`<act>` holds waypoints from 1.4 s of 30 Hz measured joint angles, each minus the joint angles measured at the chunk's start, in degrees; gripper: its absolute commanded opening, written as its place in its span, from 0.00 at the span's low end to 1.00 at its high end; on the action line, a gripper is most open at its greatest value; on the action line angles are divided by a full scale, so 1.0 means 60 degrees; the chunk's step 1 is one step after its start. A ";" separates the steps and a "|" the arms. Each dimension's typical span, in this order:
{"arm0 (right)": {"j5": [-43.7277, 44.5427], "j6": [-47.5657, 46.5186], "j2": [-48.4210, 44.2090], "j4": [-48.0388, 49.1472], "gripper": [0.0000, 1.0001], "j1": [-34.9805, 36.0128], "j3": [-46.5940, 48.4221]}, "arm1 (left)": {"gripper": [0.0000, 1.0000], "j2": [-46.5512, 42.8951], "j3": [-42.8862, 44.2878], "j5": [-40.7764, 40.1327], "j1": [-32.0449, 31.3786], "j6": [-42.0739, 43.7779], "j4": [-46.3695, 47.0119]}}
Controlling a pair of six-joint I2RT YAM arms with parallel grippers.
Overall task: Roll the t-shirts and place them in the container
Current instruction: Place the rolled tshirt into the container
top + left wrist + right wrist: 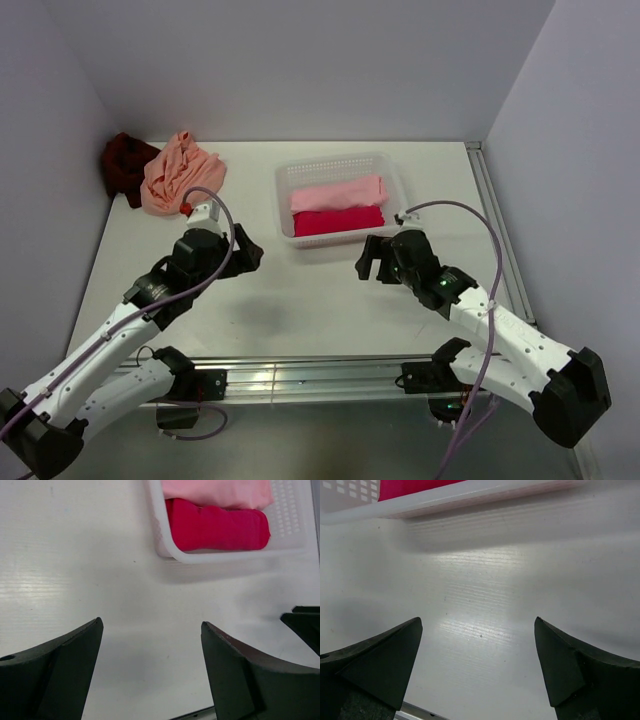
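Two t-shirts [338, 192] rolled; both inside basket [330, 162].

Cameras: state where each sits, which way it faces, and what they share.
Top external: above, behind the bases, looking down on the table; left arm and right arm show.
Left wrist: looks past its open left claw toward the basket.
Right wrist: past its open right claw, at the basket's near wall.
Shared: the crimson t-shirt appears in all three.

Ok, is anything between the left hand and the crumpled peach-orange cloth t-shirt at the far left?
Nothing visible does. Only bare white table lies between the open left hand and the crumpled peach-orange cloth t-shirt; the white lattice plastic basket sits aside.
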 measured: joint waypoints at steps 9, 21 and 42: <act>0.0390 0.0244 0.2510 0.1202 1.00 0.0197 0.0240 | 0.84 -0.0586 0.0109 -0.0572 -0.0390 -0.0397 -0.1271; 0.0634 0.0222 0.8659 0.0437 1.00 -0.0346 0.7005 | 0.85 -0.1086 0.0878 -0.0634 -0.0477 -0.0331 -0.2229; 0.0783 -0.1027 -0.0958 0.1854 1.00 -0.0725 -0.0579 | 0.86 -0.2273 0.0521 -0.0149 -0.0681 -0.0138 -0.1891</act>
